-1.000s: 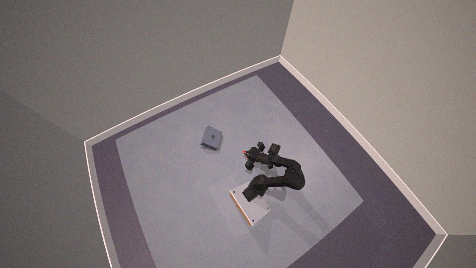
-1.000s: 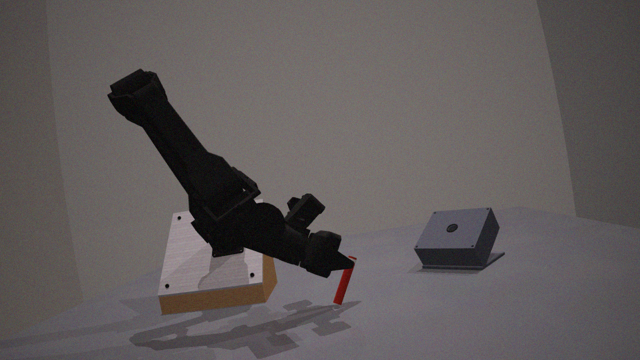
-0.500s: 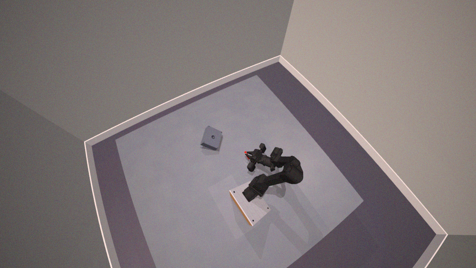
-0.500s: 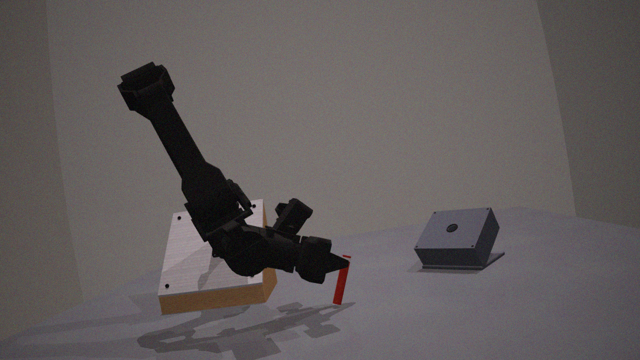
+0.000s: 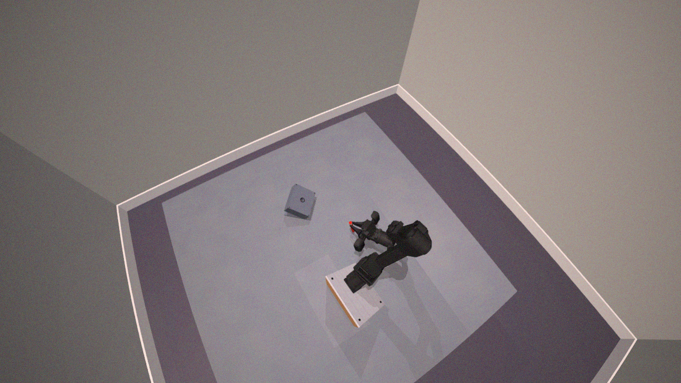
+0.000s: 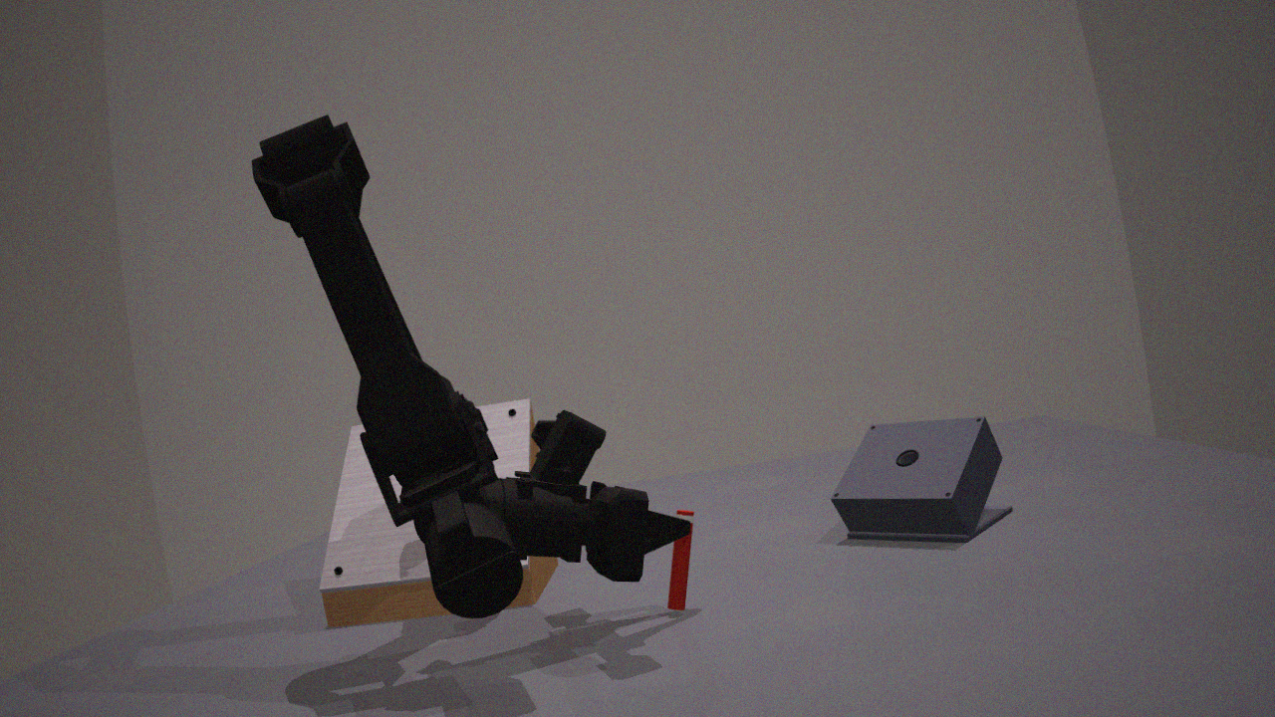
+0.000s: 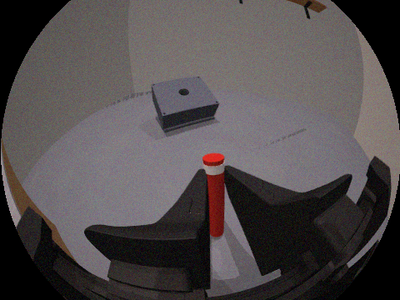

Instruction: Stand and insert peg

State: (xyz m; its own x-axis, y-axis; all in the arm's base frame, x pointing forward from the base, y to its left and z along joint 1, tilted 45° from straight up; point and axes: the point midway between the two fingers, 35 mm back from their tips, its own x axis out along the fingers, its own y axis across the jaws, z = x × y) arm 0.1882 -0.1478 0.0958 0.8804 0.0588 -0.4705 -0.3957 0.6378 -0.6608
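The red peg [image 5: 353,230] [image 6: 679,571] [image 7: 216,204] stands nearly upright, leaning slightly in the exterior view, with its white-banded end up. Its plain lower end is at or just above the table [image 6: 757,623]; the exact contact is too small to tell. My gripper [image 6: 684,528] [image 7: 213,173] is shut on the peg near the white band and reaches it from the side, roughly level. The grey sloped panel [image 5: 295,207] [image 6: 931,477] [image 7: 197,97] stands apart, beyond the peg in the wrist view. Its round hole [image 5: 302,200] [image 6: 906,457] [image 7: 183,92] shows dark and empty.
The arm's base sits on a pale-topped block [image 5: 352,305] [image 6: 361,544] with orange-brown sides, beside the forearm. Walls surround the floor area. The sloped panel's low base plate [image 6: 989,519] sticks out at its foot.
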